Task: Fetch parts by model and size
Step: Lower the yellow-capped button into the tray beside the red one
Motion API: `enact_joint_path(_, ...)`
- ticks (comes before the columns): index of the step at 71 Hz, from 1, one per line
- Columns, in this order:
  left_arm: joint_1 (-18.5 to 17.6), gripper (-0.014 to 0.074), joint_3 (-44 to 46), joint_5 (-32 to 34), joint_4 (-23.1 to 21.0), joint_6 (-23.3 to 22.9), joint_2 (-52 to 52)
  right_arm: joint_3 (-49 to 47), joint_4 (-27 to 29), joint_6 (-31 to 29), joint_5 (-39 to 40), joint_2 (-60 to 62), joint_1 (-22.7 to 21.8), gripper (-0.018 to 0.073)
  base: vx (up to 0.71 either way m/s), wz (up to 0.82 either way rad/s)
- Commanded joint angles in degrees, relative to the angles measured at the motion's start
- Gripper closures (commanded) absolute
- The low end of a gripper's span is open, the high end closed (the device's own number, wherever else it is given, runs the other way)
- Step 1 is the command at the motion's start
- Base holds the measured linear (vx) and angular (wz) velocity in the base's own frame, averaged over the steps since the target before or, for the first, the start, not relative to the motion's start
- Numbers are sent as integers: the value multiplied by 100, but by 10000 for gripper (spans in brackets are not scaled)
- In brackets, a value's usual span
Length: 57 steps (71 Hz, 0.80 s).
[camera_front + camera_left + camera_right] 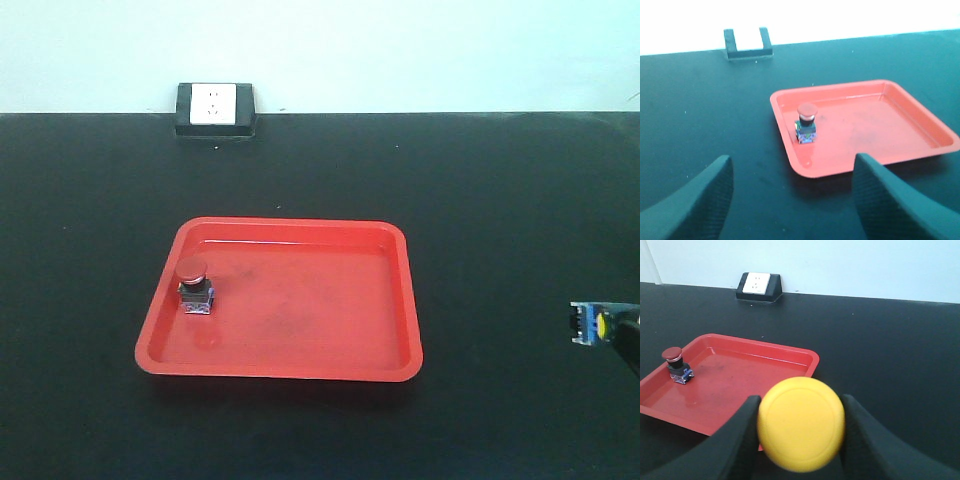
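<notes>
Yellow round-capped switch point(801, 424) sits clamped in right pincer point(800, 409); left pincer point(792, 165) gapes wide.

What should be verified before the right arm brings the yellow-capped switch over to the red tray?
1. Yellow-capped switch held by the right gripper: ok.
2. Where its fingers clamp the base: cannot tell, the cap hides it.
3. Bare floor in the red tray for a second part: ok.
4. Red-capped switch upright in the tray's left part: ok.
5. Left gripper open, empty: ok.
</notes>
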<state>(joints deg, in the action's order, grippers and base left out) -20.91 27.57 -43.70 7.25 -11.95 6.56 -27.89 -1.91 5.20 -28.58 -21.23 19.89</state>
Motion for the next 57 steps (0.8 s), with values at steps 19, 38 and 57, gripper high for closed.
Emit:
enact_joint_path(19, -18, 108, 76, 365, -8, 5, 65, -1311, 259, -218, 482, -2176, -18, 565, 0, 0)
enact_joint_path(38, -18, 108, 76, 365, -8, 5, 65, -2561, 582, -390, 385, -4125, -8, 560, 0, 0)
enact_joint_path(57, -18, 108, 76, 365, -8, 5, 65, -3645, 355, -415, 144, -5906, 622, 552, 0, 0)
